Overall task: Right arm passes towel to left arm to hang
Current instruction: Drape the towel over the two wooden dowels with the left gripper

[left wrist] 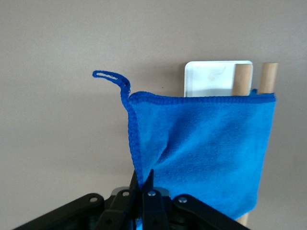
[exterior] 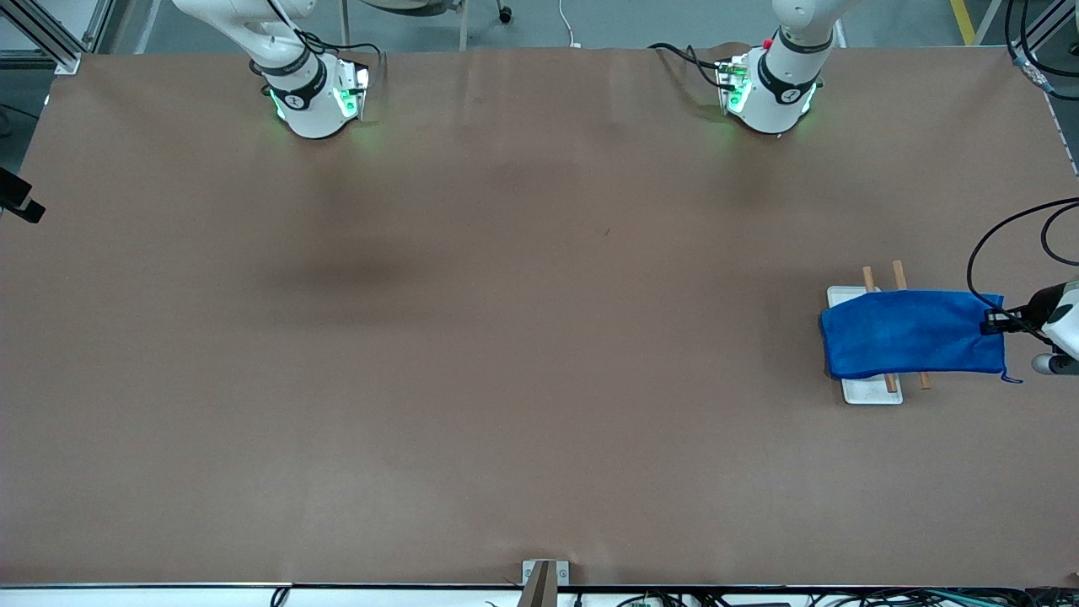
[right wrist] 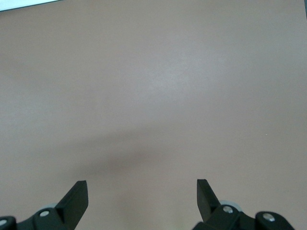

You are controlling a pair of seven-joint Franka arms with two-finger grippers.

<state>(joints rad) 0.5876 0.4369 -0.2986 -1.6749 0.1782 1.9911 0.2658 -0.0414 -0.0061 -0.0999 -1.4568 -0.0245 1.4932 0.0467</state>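
The blue towel (exterior: 912, 334) is draped over two wooden rods (exterior: 899, 274) of a white tray (exterior: 872, 393) at the left arm's end of the table. My left gripper (exterior: 991, 322) is shut on the towel's edge, at the side away from the table's middle. In the left wrist view the fingers (left wrist: 148, 179) pinch the towel (left wrist: 206, 148) by its edge, away from the corner with the loose thread loop (left wrist: 110, 79). My right gripper (right wrist: 142, 189) is open and empty over bare table; only the right arm's base (exterior: 312, 97) and a black part of its gripper show in the front view.
The left arm's base (exterior: 771, 88) with a red knob stands at the robots' edge of the table. A black cable (exterior: 1003, 236) loops above the table's end near the towel. A small metal bracket (exterior: 544, 575) sits at the table edge nearest the front camera.
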